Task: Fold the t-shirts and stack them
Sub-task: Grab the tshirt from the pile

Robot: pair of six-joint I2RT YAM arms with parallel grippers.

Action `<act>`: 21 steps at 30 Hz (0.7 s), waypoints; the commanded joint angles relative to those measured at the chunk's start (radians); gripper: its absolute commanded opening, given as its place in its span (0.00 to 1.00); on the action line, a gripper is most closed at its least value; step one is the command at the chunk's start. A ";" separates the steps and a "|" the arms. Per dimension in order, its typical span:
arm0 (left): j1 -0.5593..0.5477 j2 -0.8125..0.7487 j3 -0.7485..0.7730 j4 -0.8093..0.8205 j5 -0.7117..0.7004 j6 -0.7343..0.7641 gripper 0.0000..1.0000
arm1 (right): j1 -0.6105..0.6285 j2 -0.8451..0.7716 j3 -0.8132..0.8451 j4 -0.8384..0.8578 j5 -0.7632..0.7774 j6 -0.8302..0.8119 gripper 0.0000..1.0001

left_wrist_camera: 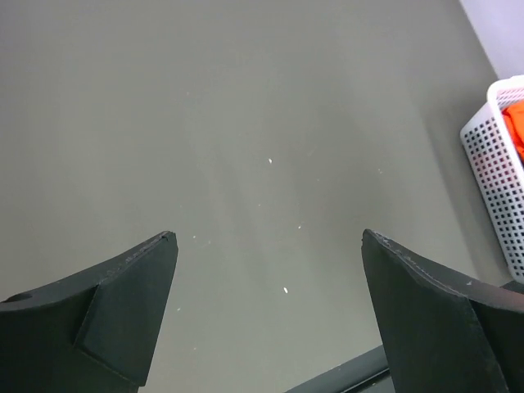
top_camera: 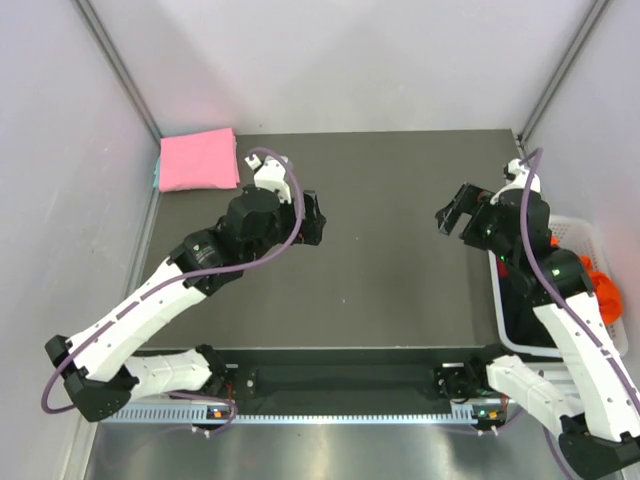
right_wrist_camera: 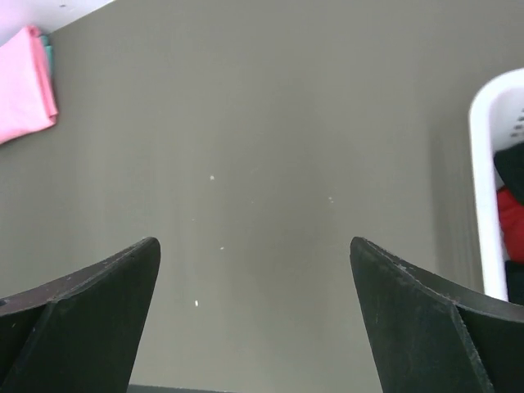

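Observation:
A light pink t-shirt lies folded flat at the table's far left corner; it also shows at the top left of the right wrist view as the pink t-shirt. An orange-red t-shirt sits bunched in the white basket at the right edge, mostly hidden by the right arm. The orange-red t-shirt peeks out in the left wrist view too. My left gripper hangs open over the bare mat, right of the pink t-shirt. My right gripper is open too, left of the basket. Both are empty.
The white lattice basket stands at the right table edge, its rim close to my right gripper. A thin teal edge shows beside the pink shirt. Grey walls close in on three sides. The dark mat spans the table.

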 commanded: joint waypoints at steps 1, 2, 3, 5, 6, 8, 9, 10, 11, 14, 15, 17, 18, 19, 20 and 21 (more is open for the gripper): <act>0.041 0.000 0.018 -0.008 0.031 -0.014 0.99 | 0.011 0.020 0.025 -0.022 0.093 0.036 1.00; 0.058 -0.003 0.014 -0.008 0.051 -0.021 0.99 | 0.013 0.026 0.020 -0.024 0.124 0.037 1.00; 0.081 -0.012 -0.005 -0.001 0.077 -0.029 0.99 | 0.011 0.034 0.014 -0.016 0.206 0.036 1.00; 0.161 -0.023 -0.031 0.034 0.193 -0.054 0.99 | 0.001 0.075 0.008 -0.001 0.318 0.033 1.00; 0.190 -0.028 -0.057 0.046 0.238 -0.061 0.99 | -0.015 0.103 0.020 -0.011 0.416 0.066 1.00; 0.276 -0.028 -0.072 0.046 0.354 -0.086 0.99 | -0.108 0.213 0.078 -0.074 0.457 0.098 1.00; 0.299 -0.025 -0.079 0.040 0.389 -0.101 0.98 | -0.151 0.247 0.093 -0.100 0.467 0.153 1.00; 0.326 -0.023 -0.079 0.031 0.407 -0.104 0.97 | -0.229 0.300 0.104 -0.131 0.464 0.172 1.00; 0.333 -0.026 -0.080 0.022 0.405 -0.100 0.97 | -0.281 0.326 0.085 -0.122 0.472 0.195 1.00; 0.333 -0.041 -0.085 0.016 0.404 -0.081 0.97 | -0.334 0.344 0.042 -0.102 0.512 0.236 1.00; 0.334 -0.048 -0.086 0.003 0.401 -0.074 0.97 | -0.383 0.348 0.026 -0.099 0.536 0.250 1.00; 0.334 -0.055 -0.092 -0.001 0.385 -0.074 0.97 | -0.456 0.350 -0.037 -0.062 0.549 0.264 1.00; 0.333 -0.060 -0.097 0.006 0.387 -0.077 0.97 | -0.487 0.356 -0.058 -0.048 0.537 0.269 0.99; 0.333 -0.061 -0.105 0.011 0.391 -0.077 0.96 | -0.541 0.360 -0.092 -0.024 0.527 0.273 0.98; 0.334 -0.063 -0.105 0.015 0.396 -0.075 0.96 | -0.559 0.361 -0.109 -0.009 0.526 0.267 0.97; 0.333 -0.061 -0.103 0.016 0.402 -0.077 0.96 | -0.575 0.370 -0.124 0.025 0.532 0.264 0.97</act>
